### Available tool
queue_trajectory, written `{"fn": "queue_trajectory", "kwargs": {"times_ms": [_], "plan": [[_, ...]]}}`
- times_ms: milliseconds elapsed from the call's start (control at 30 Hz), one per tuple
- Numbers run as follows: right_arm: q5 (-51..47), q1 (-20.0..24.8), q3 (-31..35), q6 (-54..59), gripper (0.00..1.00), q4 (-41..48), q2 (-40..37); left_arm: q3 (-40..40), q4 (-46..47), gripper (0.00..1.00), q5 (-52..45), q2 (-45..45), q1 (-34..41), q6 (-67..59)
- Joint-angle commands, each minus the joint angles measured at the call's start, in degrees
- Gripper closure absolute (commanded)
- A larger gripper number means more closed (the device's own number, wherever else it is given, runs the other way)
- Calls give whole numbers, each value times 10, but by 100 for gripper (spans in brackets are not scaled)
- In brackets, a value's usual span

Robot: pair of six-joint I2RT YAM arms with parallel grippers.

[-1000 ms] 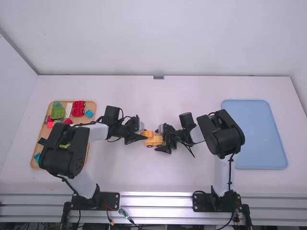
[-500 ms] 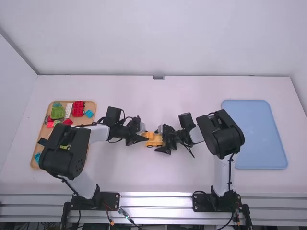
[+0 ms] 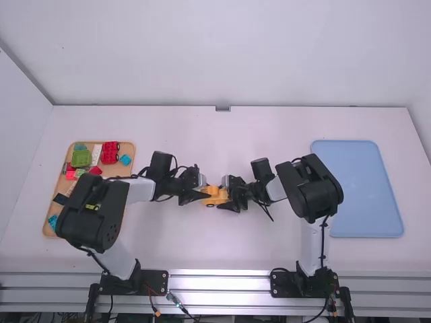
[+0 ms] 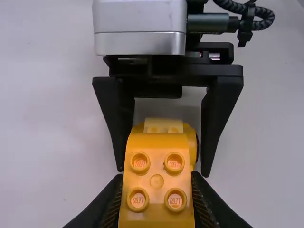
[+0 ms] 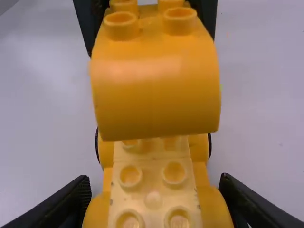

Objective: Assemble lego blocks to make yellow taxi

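1 yellow studded block (image 5: pixel 154 95), pinched in left tool (image 4: pixel 156 178); poised over left-arm end of 1 wheeled base (image 5: pixel 152 166), between right tool's closing fingers.

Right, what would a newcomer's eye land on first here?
The bright yellow-orange block, mid-table in the jaws of the left gripper, right at the studded, wheeled base. Next, the big pale-blue tray on the table's right side. Then the red piece and green piece on the wooden tray at far left.
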State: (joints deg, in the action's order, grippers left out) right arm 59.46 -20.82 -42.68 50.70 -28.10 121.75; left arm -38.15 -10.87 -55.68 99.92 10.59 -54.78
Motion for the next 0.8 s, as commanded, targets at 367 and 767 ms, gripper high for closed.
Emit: {"fn": "queue_trajectory", "kwargs": {"times_ms": [367, 767], "plan": [[12, 1, 3, 19, 56, 17, 5, 10, -19, 92, 54, -8, 40, 25], [15, 2, 3, 36, 59, 29, 5, 7, -47, 93, 26, 23, 40, 44]]}}
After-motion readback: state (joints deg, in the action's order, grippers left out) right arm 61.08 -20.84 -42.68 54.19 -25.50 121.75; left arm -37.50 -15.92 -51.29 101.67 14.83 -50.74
